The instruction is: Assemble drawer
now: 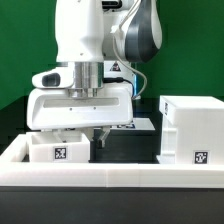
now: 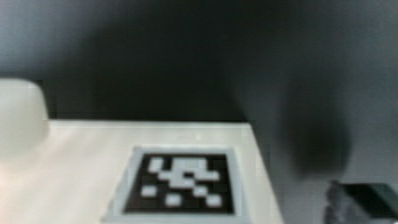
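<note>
A small white box tray (image 1: 60, 148) with a black-and-white tag lies at the exterior view's left, just behind the border wall. The large white hollow casing (image 1: 190, 128) stands at the right, with a tag low on its front. My gripper (image 1: 98, 136) hangs low over the tray's right end, and a finger shows just right of the tray. In the wrist view a white tagged face (image 2: 178, 180) fills the lower half. A rounded white part (image 2: 18, 112) shows beside it, and one dark fingertip (image 2: 366, 196) at the edge. The jaw gap is not visible.
The low white border wall (image 1: 110, 178) runs across the front. Another white piece (image 1: 140, 124) shows behind the gripper, partly hidden. The table is black (image 1: 130, 148) and the backdrop is green.
</note>
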Robot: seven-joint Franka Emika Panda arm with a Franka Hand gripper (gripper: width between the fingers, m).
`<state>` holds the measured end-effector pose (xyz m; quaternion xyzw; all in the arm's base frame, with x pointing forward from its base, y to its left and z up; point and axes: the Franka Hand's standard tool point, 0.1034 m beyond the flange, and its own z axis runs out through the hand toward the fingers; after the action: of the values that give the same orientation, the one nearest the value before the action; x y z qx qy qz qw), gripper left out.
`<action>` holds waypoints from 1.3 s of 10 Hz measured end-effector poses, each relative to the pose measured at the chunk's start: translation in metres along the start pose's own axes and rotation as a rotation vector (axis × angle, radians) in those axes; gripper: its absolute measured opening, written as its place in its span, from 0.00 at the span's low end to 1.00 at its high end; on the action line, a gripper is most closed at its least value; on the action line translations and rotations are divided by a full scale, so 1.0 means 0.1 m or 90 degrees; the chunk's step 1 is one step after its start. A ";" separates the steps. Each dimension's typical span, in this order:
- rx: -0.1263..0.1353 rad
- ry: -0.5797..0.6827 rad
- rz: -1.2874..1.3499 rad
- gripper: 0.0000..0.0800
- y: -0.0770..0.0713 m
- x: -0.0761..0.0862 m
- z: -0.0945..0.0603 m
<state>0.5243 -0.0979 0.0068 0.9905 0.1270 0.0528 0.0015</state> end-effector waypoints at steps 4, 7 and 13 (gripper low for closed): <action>0.000 0.000 0.000 0.09 0.00 0.00 0.00; 0.000 0.000 0.000 0.05 0.00 0.00 0.00; 0.030 -0.020 -0.012 0.05 -0.17 -0.03 -0.13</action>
<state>0.5161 -0.0820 0.0190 0.9898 0.1373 0.0343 -0.0190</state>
